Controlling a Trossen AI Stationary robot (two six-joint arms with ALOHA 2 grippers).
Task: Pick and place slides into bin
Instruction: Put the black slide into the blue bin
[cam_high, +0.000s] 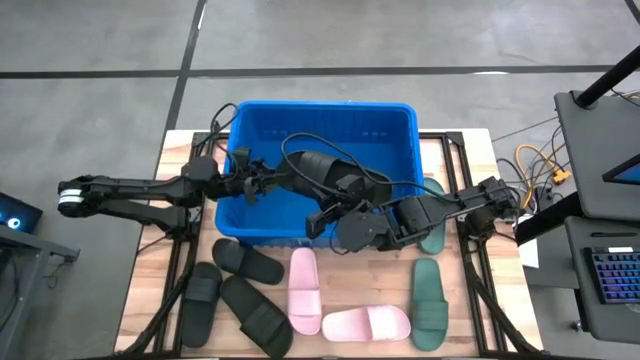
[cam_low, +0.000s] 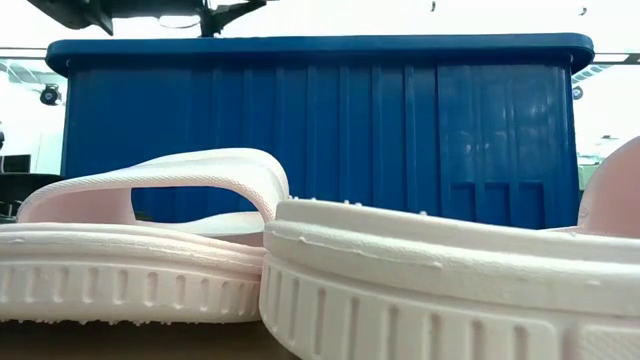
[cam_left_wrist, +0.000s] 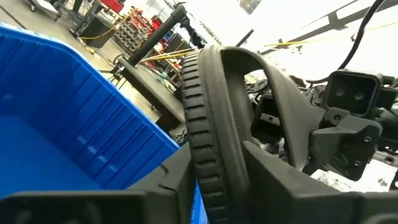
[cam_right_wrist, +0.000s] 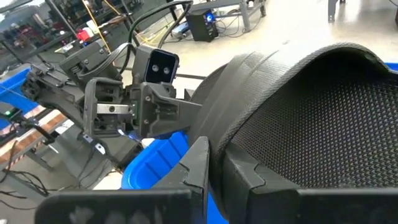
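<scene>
The blue bin (cam_high: 320, 115) stands at the table's far middle; its near wall fills the low view (cam_low: 320, 130). One black slide (cam_high: 325, 175) is held on edge above the bin, between both grippers. My left gripper (cam_high: 268, 183) reaches in from the left and is shut on it. My right gripper (cam_high: 345, 205) reaches in from the right and is shut on it too. Three black slides (cam_high: 247, 260), two pink slides (cam_high: 303, 290) and two green slides (cam_high: 428, 300) lie flat on the table near the bin. My left gripper pinches the black slide's sole (cam_left_wrist: 208, 168) between its two fingers (cam_left_wrist: 168, 183), near one end. The slide stands on edge, ribbed rim showing, strap (cam_left_wrist: 280, 106) arching beyond, clear of the bin. My right gripper pinches the same slide's edge (cam_right_wrist: 217, 149) between its two fingers (cam_right_wrist: 193, 171), coming level from the table's right side. The slide's textured face (cam_right_wrist: 329, 118) is to one side. The slide is clear of the bin.
The two pink slides lie close before the low camera (cam_low: 150, 240). One green slide (cam_high: 433, 228) lies partly under my right arm, right of the bin. Cables and a desk with a keyboard (cam_high: 610, 275) stand right of the table.
</scene>
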